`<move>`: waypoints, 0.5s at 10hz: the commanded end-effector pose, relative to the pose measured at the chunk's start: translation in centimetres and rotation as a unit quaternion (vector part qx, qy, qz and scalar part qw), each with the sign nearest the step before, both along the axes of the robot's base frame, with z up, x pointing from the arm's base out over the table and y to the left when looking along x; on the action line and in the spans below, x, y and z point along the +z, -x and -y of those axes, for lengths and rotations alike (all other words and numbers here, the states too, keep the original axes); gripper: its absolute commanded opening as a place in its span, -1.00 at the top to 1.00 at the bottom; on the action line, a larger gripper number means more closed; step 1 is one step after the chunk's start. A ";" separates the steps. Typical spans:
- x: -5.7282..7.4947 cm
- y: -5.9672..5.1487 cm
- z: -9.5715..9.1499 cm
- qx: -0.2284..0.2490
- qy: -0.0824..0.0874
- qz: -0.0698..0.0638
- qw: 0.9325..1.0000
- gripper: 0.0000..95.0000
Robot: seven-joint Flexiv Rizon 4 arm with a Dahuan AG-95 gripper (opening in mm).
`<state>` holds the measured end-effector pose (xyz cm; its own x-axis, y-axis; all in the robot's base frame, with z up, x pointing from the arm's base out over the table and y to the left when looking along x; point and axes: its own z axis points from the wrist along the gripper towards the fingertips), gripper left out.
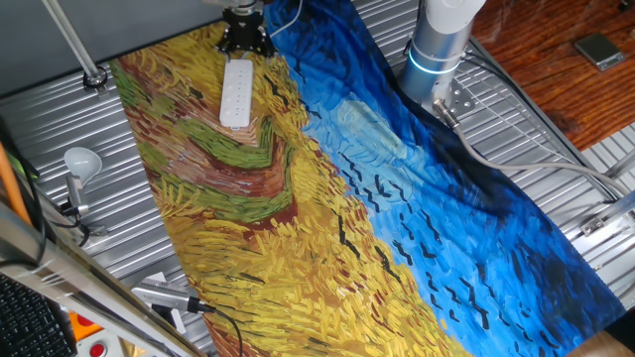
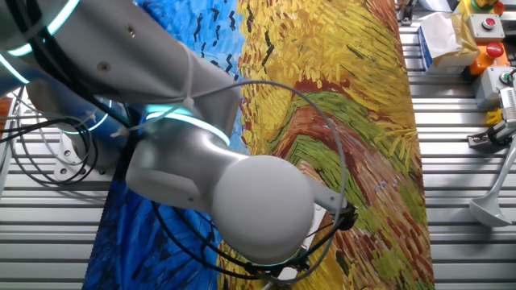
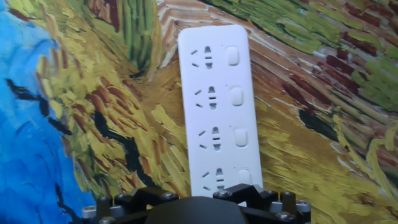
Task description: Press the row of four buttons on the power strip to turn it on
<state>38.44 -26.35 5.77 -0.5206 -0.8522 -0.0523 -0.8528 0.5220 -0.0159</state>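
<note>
The white power strip (image 1: 236, 91) lies lengthwise on the painted cloth, near its far end. In the hand view the power strip (image 3: 214, 106) runs up the middle of the frame. The row of four buttons (image 3: 237, 96) lines its right side, one pale switch beside each socket. My gripper (image 1: 245, 38) hangs just beyond the strip's far end. In the hand view only the gripper's black body (image 3: 193, 210) shows at the bottom edge, covering the strip's nearest end beside the lowest button. The open fingertips show in one fixed view. In the other fixed view my arm hides the strip.
A yellow and blue painted cloth (image 1: 298, 228) covers the ribbed metal table. A white ladle sits left of it. The arm's base (image 1: 437, 50) stands at the far right. Control boxes (image 2: 488, 32) and cables (image 2: 48, 161) lie along the edges.
</note>
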 end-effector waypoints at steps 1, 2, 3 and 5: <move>-0.8 -0.1 0.1 0.002 0.002 -0.001 1.000 -1.00; -1.2 -0.1 0.2 0.002 0.001 -0.001 1.000 -1.00; -1.5 -0.1 0.2 0.004 0.001 -0.001 1.000 -1.00; -2.2 0.0 0.1 0.003 0.001 0.000 1.000 -1.00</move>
